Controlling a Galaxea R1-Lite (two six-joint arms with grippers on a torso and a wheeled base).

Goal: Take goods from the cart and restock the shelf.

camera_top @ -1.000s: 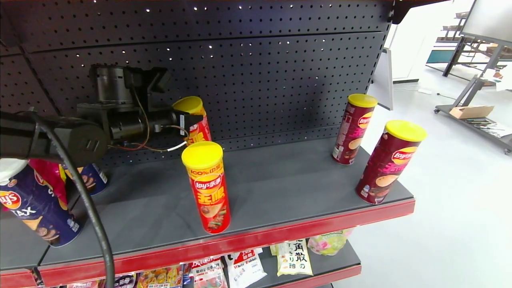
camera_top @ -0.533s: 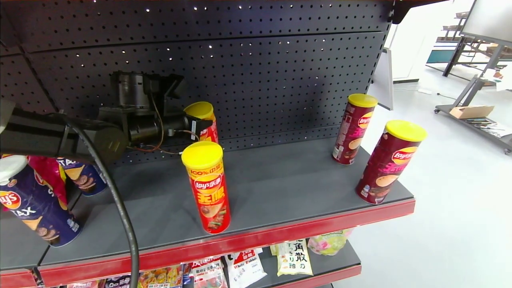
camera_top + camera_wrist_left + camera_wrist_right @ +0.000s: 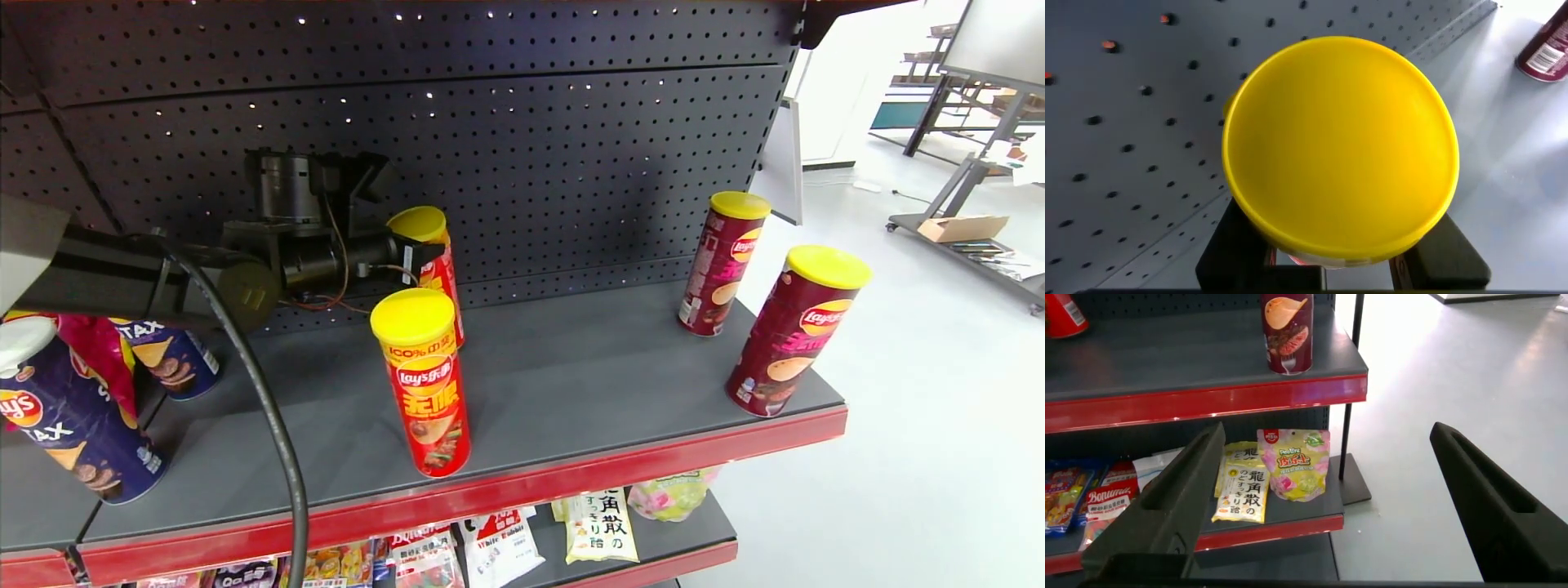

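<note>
At the back of the grey shelf (image 3: 588,376), close to the pegboard, my left gripper (image 3: 418,260) is shut on a red chip can with a yellow lid (image 3: 431,245). The can leans slightly, and its base is hidden behind another red can (image 3: 424,384) standing near the front edge. In the left wrist view the yellow lid (image 3: 1339,147) sits between the two black fingers (image 3: 1233,253). My right gripper (image 3: 1335,514) is open and holds nothing, low down in front of the shelving.
Two maroon cans (image 3: 722,261) (image 3: 796,331) stand at the shelf's right end. Blue cans (image 3: 73,425) (image 3: 167,359) crowd the left. Snack bags (image 3: 600,523) lie on the lower shelf. The shelf between the red and maroon cans is bare.
My left arm has carried the red can to the right and lower, closer to the shelf behind the front can. The other cans have not moved.
</note>
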